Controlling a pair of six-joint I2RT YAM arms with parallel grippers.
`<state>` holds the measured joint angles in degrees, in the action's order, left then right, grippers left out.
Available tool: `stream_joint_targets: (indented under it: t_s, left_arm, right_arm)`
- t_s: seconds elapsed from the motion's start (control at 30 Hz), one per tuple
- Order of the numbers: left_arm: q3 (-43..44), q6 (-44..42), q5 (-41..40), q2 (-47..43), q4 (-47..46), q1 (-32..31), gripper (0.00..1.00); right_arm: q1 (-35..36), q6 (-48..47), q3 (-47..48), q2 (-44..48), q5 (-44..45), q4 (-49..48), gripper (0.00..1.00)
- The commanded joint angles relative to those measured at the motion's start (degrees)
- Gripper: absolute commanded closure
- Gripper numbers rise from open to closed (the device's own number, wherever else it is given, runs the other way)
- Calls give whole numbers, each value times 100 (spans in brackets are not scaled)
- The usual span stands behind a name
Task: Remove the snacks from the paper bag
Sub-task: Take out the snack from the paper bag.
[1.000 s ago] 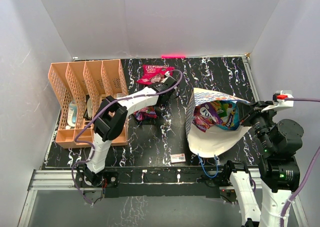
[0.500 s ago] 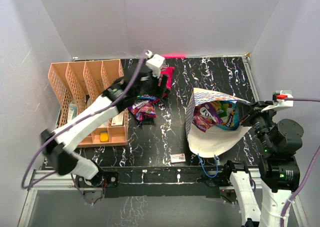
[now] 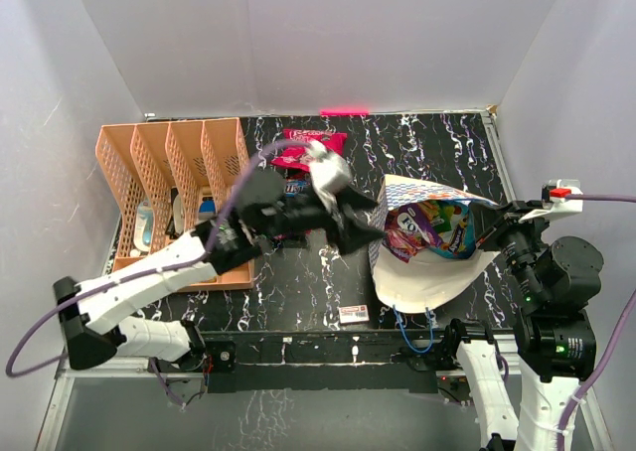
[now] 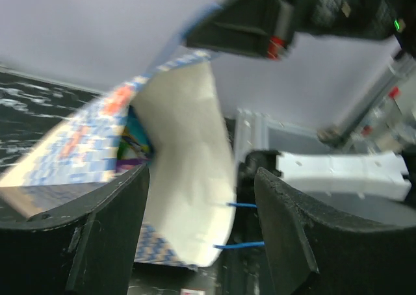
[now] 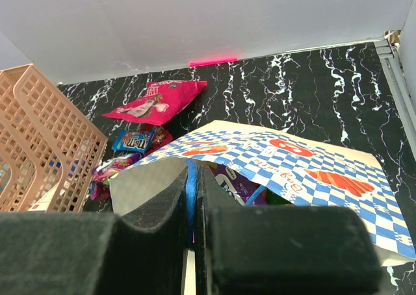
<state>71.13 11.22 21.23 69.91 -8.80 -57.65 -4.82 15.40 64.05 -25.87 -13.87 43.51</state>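
The paper bag (image 3: 429, 277) lies on its side, blue-and-white checkered outside, cream inside, mouth facing the front. Purple and white snacks (image 3: 433, 226) show inside it. My right gripper (image 3: 496, 234) is shut on the bag's blue cord handle (image 5: 192, 191) and holds the top edge up. My left gripper (image 3: 355, 225) hangs open and holds nothing, just left of the bag's mouth. In the left wrist view the bag (image 4: 188, 145) fills the space ahead of the left gripper (image 4: 201, 243). A magenta packet (image 3: 313, 139), a blue one (image 5: 135, 140) and a purple one (image 5: 107, 170) lie on the table.
A peach-orange divider rack (image 3: 164, 163) stands at the left with small items in it. A small white flat box (image 3: 354, 314) lies near the front edge. A pink strip (image 3: 343, 111) marks the back edge. Grey walls close in three sides.
My left gripper has opened and swung from the loose packets at the back over to the bag's mouth. The right gripper and the bag have not moved.
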Motion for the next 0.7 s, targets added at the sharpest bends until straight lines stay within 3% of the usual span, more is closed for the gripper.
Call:
stream_joint_targets:
  t_s: [0.0,0.13,0.23,0.47,0.67]
  left_arm:
    - [445,-1121,-580,586,524,-1265,36]
    - [922,-2720,-2046,1454,1410,-2191,36]
    - [1194,-3824,-2757,2034,1779,-2502,36]
    - [1630,-5371,-3955,3325,1692,-2543,39]
    - [1818,-5985,-4077,3999,1257,-2383,35]
  right_arm:
    - [40,77,185,17,-55,-343,92]
    - [36,77,195,36,-38,-292,92]
    - [42,61,216,46,-19,-264,92]
    - [42,61,253,25,-21,-256,92]
    - [37,58,323,-1,7,-238,92]
